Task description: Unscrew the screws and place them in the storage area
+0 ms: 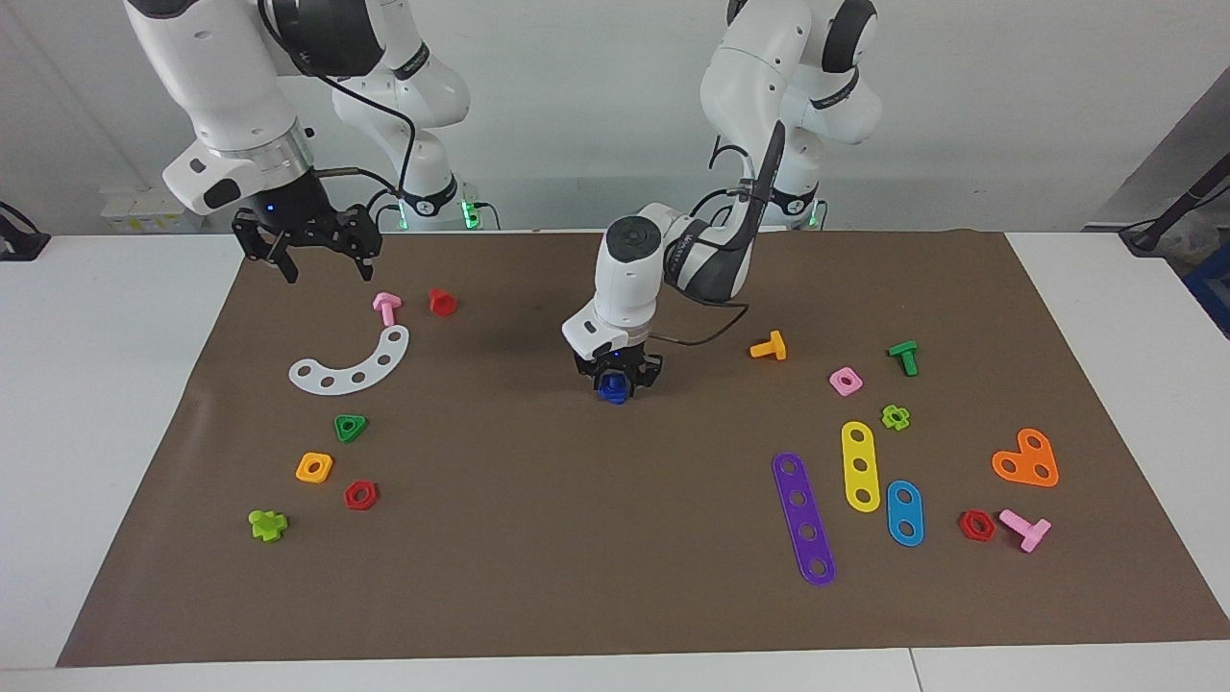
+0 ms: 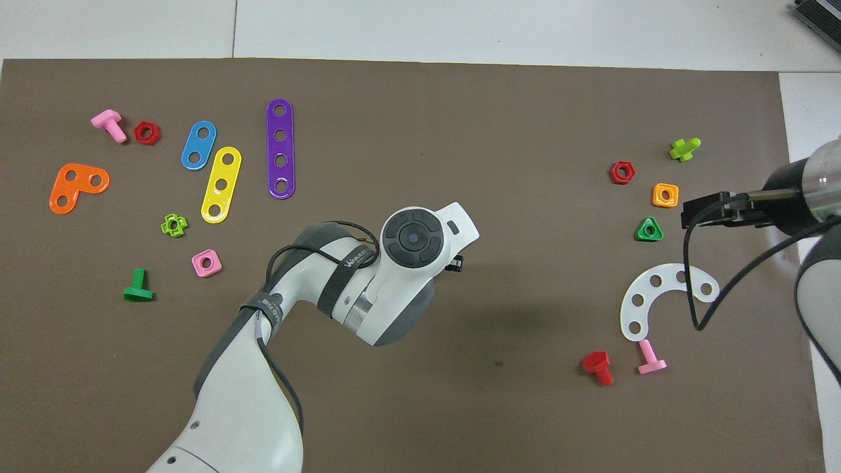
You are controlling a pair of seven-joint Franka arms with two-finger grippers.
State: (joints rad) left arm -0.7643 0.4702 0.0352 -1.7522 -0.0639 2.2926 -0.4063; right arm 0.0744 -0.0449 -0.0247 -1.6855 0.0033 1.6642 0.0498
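A dark-blue screw (image 1: 612, 389) sits in the middle of the brown mat (image 1: 538, 538). My left gripper (image 1: 615, 377) points straight down and is closing on it, low at the mat. In the overhead view the left arm's wrist hides both the gripper and the screw. My right gripper (image 1: 309, 258) is open and empty, raised over the mat's edge toward the right arm's end. It also shows in the overhead view (image 2: 688, 214).
A white curved plate (image 1: 351, 365), a red bolt (image 1: 442, 302) and several coloured nuts lie toward the right arm's end. A purple strip (image 1: 803, 519), a yellow strip (image 1: 860, 466), an orange bolt (image 1: 769, 347) and more pieces lie toward the left arm's end.
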